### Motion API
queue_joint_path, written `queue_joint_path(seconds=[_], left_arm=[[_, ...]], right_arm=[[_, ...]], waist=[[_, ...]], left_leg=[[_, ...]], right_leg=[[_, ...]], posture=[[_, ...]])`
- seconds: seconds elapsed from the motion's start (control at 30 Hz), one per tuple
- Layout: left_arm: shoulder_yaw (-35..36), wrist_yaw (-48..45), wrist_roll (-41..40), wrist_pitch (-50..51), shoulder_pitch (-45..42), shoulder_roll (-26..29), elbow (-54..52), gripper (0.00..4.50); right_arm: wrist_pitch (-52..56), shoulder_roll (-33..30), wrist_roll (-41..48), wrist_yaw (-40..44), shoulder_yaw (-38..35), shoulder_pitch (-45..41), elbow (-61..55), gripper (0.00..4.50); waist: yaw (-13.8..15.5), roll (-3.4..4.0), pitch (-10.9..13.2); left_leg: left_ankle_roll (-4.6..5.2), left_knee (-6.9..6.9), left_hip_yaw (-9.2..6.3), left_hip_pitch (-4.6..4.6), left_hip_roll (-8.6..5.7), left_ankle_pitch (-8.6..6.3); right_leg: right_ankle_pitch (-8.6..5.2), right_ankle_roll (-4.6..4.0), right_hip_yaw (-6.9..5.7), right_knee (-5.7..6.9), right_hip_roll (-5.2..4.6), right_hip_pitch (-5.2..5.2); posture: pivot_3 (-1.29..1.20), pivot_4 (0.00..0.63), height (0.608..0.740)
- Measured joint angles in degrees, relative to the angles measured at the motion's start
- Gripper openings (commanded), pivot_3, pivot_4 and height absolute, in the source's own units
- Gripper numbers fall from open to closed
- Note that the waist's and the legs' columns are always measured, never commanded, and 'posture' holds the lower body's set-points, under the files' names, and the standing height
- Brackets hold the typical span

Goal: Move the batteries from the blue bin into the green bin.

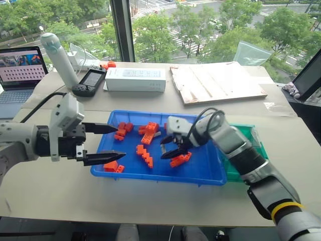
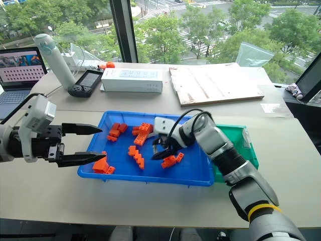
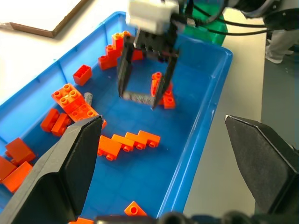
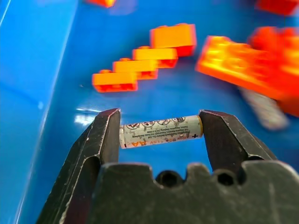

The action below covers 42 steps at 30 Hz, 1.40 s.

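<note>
The battery (image 4: 161, 131) is pinched end to end between the two black fingers of the right gripper (image 4: 160, 132), one finger on each flat end. I think it is held that way so the little round thing cannot roll out. It hangs just above the floor of the blue bin (image 1: 150, 176), near the middle, so it is picked up but not yet moved over.

Around it lie orange bricks (image 4: 140, 68), some stuck together like steps. One more grey battery (image 3: 88, 99) lies beside a brick clump, and it looks like it has to go too.

The right arm reaches in from the right side and bends at the wrist, so the gripper points down and to the left into the tray. The green bin (image 2: 247, 146) sits right behind that arm, touching the blue bin's right end, so the trip should be short.

The left gripper (image 1: 111, 141) waits over the left end of the blue bin, fingers spread wide, holding nothing, pointing sideways.
</note>
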Motion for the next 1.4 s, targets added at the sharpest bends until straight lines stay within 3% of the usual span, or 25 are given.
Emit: queue_joint_path(seconds=[0.27,0.53,0.6,0.73,0.97,1.07,1.23,1.4], left_arm=[[-12.4,-5.9,4.1,-5.2,-11.4,-6.3,8.4,4.5],[-21.4,-12.2,12.0,-11.6,-18.8,-11.3,16.6,4.5],[-23.1,-13.6,14.5,-13.1,-19.2,-11.3,18.0,4.5],[-27.0,-15.7,22.5,-18.0,-18.3,-9.1,19.8,4.5],[-23.2,-15.5,23.9,-18.0,-15.4,-5.4,19.2,4.5],[-18.4,-13.5,23.6,-16.0,-12.0,-2.6,16.4,4.5],[-10.6,-10.1,23.0,-12.7,-5.5,1.4,12.4,4.5],[-2.8,-7.4,20.3,-7.6,1.3,2.7,5.5,4.5]], right_arm=[[9.4,-21.5,1.9,0.9,-11.7,4.7,-9.8,2.47],[15.1,-31.8,2.4,-1.3,-16.3,18.6,-17.2,2.47],[15.9,-32.1,2.9,-1.8,-16.5,20.7,-18.6,3.48],[16.2,-32.1,3.4,-3.9,-16.5,21.1,-19.2,4.41],[15.6,-23.0,4.7,-7.0,-15.3,8.5,-17.0,4.41],[13.9,-13.7,5.7,-8.1,-11.9,4.6,-15.1,4.41],[8.1,-3.5,4.3,-8.3,-3.6,3.7,-10.8,4.41],[0.8,8.2,1.2,-12.1,-0.1,-0.5,2.5,4.41]], waist=[[0.4,-0.02,0.0],[-0.3,0.0,0.0],[-0.6,0.0,0.0],[-0.7,0.03,0.0],[-1.3,0.03,0.0],[-1.5,0.03,0.0],[-1.1,0.01,0.0],[-1.0,-0.03,0.1]], left_leg=[[0.03,-0.01,0.0,0.0,-0.01,-0.03],[0.0,0.06,0.0,0.01,-0.01,0.02],[-0.01,0.06,0.0,0.02,-0.01,0.02],[-0.05,0.08,0.0,0.02,-0.01,0.05],[-0.05,0.01,-0.02,0.02,0.0,0.05],[-0.32,-0.01,-0.02,0.03,0.0,0.21],[-0.35,0.01,-0.02,0.02,0.0,0.23],[-0.28,-0.03,-0.02,0.02,0.01,0.19]], right_leg=[[0.0,0.0,0.01,-0.17,-0.01,0.04],[0.0,0.0,0.03,-0.17,0.0,0.08],[0.0,0.0,0.04,-0.16,0.0,0.09],[0.0,0.0,0.04,-0.16,-0.01,0.09],[0.0,0.0,0.03,-0.15,0.0,0.09],[0.0,0.0,0.03,-0.13,0.01,0.08],[0.0,0.0,0.0,-0.13,-0.02,0.08],[0.0,-0.01,-0.02,0.04,0.0,0.01]], posture=[[0.0,0.15,0.732],[0.0,0.15,0.732],[0.0,0.15,0.732],[0.0,0.15,0.732],[0.0,0.15,0.732],[0.0,0.15,0.732],[0.0,0.15,0.732],[0.0,0.15,0.732]])
